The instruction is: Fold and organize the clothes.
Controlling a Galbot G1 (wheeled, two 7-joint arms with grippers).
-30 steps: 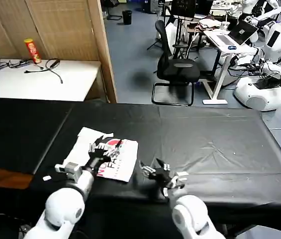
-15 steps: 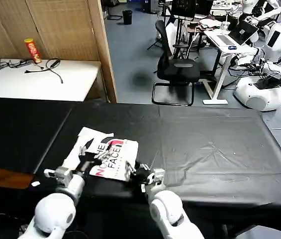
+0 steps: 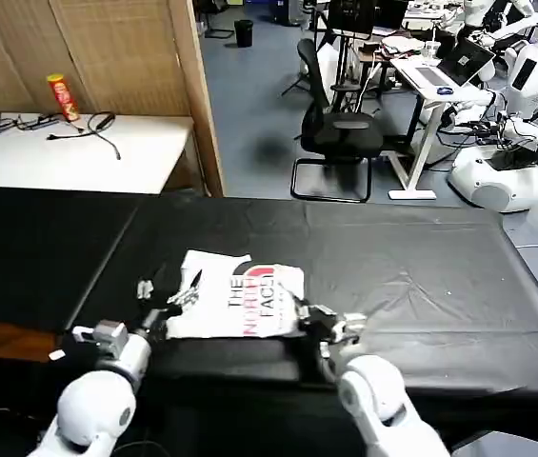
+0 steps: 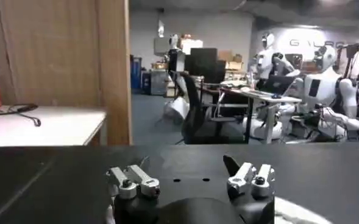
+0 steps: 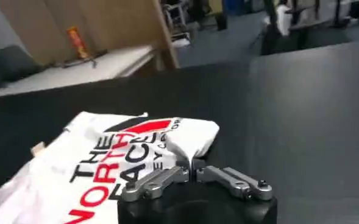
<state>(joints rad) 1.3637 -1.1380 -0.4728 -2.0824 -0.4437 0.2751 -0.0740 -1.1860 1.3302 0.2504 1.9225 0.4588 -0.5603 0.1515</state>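
Observation:
The clothes are one folded white T-shirt (image 3: 235, 297) with its black-and-red "THE NORTH FACE" print facing up, lying near the front of the black table (image 3: 411, 276). My right gripper (image 3: 305, 315) is at the shirt's right edge, shut on a pinched corner of the fabric. The right wrist view shows that gripper (image 5: 191, 172) with its jaws closed together on the corner, and the shirt (image 5: 100, 167) spread beyond. My left gripper (image 3: 169, 291) sits at the shirt's left edge, open. In the left wrist view that gripper (image 4: 191, 178) has wide-apart fingers and only black cloth between them.
A white side table (image 3: 145, 152) with black cables and a red can (image 3: 61, 96) stands at the back left, beside a wooden partition (image 3: 197, 95). An office chair (image 3: 337, 133) and desks stand beyond the table. The black table's right half is bare.
The T-shirt has slid to the right across the table with my right gripper shut on its corner. My left gripper has come off the shirt and now sits open at its left edge.

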